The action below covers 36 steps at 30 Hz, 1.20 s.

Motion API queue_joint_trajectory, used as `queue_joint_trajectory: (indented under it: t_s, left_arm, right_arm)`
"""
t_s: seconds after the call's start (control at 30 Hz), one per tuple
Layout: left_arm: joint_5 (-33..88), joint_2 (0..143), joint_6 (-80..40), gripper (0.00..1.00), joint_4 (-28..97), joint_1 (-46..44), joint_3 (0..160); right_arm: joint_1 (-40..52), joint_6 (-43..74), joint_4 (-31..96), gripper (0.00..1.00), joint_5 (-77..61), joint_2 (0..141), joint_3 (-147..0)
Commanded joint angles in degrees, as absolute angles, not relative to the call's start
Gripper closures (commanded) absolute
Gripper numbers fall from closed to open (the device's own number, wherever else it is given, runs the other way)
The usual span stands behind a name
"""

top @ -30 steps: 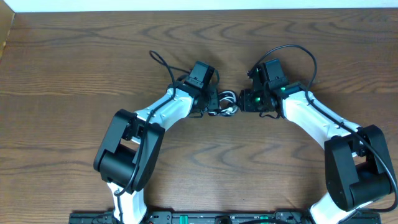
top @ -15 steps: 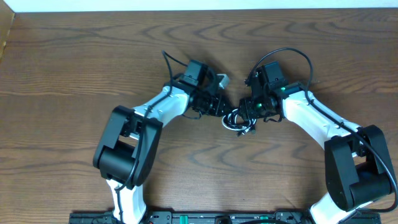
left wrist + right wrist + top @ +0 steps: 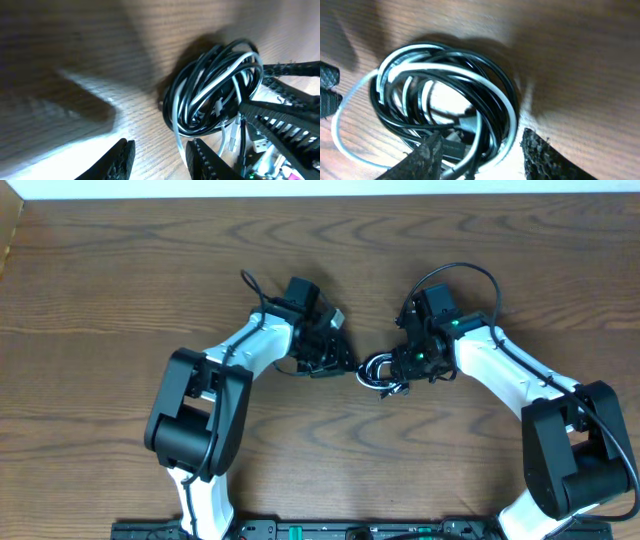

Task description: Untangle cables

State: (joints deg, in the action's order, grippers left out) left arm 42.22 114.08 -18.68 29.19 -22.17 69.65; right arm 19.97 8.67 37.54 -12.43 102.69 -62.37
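My left claw (image 3: 160,156) hangs low over the wood with its fingers apart and nothing gripped between them, just beside the coil of cables (image 3: 212,87), so that side is free to pick out a strand. My right claw (image 3: 481,152) straddles the rim of the coil, one finger on either side of the black and white cords. The fingers stand apart, but whether they pinch the cords or only bracket them I cannot tell. I judge it sits there to anchor the bundle while the other side pulls. The cables lie on the bench (image 3: 100,290) between my two claws, wound in tight overlapping loops: black cords with a white cord (image 3: 485,82) threaded through and one white loop sagging out to the side. Nothing is separated yet. The bench is dark brown wood grain, and glare off it softens the wrist views. Beyond its far edge only a pale strip (image 3: 300,188) shows, so the room tells me little
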Motion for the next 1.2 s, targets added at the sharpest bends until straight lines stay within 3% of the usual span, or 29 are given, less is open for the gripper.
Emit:
queue_joint_trajectory:
  t_s: [0.0, 0.4, 0.43, 0.5, 0.73, 0.83, 1.0, 1.17]
  left_arm:
    - [40.0, 114.5, -19.2, 0.58, 29.3, -24.3, 69.9]
    - [35.2, 114.5, -19.2, 0.56, 24.2, -28.8, 69.9]
    - [34.0, 114.5, -19.2, 0.59, 23.3, -29.1, 69.9]
    - [33.8, 114.5, -19.2, 0.65, 22.2, -29.2, 69.9]
    - [33.8, 114.8, -19.1, 0.66, 18.7, -29.2, 69.9]
    - [33.8, 115.0, -18.9, 0.66, 17.1, -29.2, 69.9]
    - [33.8, 115.1, -18.9, 0.66, 17.1, -29.3, 69.8]
    - [33.8, 115.1, -19.0, 0.64, 17.3, -30.5, 68.7]
  right_arm:
    - [20.3, 9.8, 39.0, 0.54, -8.9, 102.0, -62.8]
    - [20.3, 15.0, 40.5, 0.73, -6.5, 102.0, -62.8]
    - [20.3, 15.0, 40.5, 0.75, -6.5, 102.0, -62.8]
    - [20.3, 15.0, 40.5, 0.74, -6.4, 102.0, -62.8]
    - [20.3, 15.0, 39.1, 0.57, -3.6, 102.0, -62.8]
    - [20.3, 15.0, 38.0, 0.55, -2.9, 102.0, -62.8]
    - [20.2, 15.0, 37.5, 0.57, -2.9, 102.0, -62.8]
    - [20.2, 15.0, 37.3, 0.69, -2.9, 102.3, -62.8]
